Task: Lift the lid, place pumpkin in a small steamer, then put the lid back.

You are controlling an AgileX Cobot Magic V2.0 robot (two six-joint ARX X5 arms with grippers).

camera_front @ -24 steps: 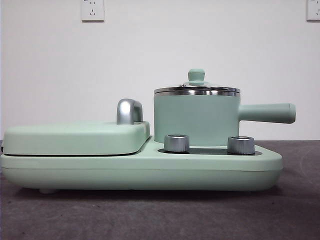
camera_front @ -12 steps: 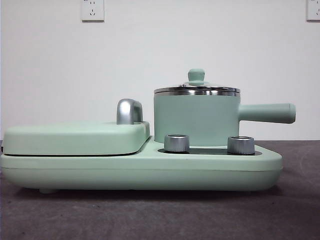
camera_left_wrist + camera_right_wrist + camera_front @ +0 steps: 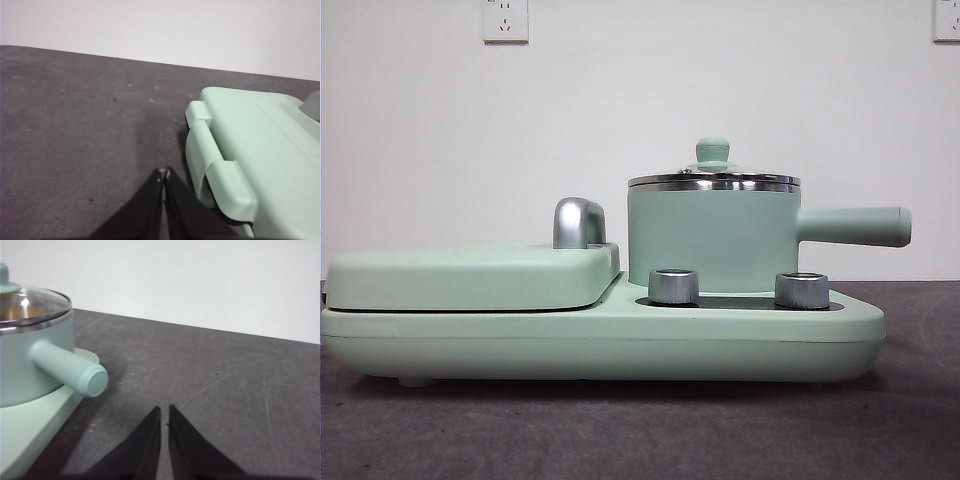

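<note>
1. The left pincer [image 3: 163, 175] has its two black jaws pressed together, tips touching and holding nothing. It hangs over bare grey worktop [image 3: 75, 140], just beside the end of the griddle cover [image 3: 250, 150].
2. The right pincer [image 3: 164, 411] is also drawn together, with only a thin slit between the tips and nothing in it. It sits over the worktop [image 3: 240, 380] near the free end of the steamer's handle [image 3: 70, 367], apart from it.
3. In the front view neither arm shows.
4. The steamer [image 3: 712, 235] stands right of centre in the front view, on the right part of the mint-green base [image 3: 600, 345]. Its handle [image 3: 855, 226] points toward the right edge of the frame.
5. The lid [image 3: 713, 178] sits closed and level on the steamer's steel rim, with its knob [image 3: 712, 151] on top. In the right wrist view the lid [image 3: 30, 305] appears at the upper left of the frame; what lies under the glass is hard to make out, perhaps only reflections.
6. Two steel dials [image 3: 673, 285] [image 3: 801, 290] stand on the base in front of the steamer.
7. The griddle cover [image 3: 470, 275] lies flat on the left part of the base, with a steel bracket [image 3: 578, 222] rising at its right end, just left of the steamer.
8. A white wall with two sockets [image 3: 505, 20] [image 3: 946, 20] fills the upper frame.
</note>
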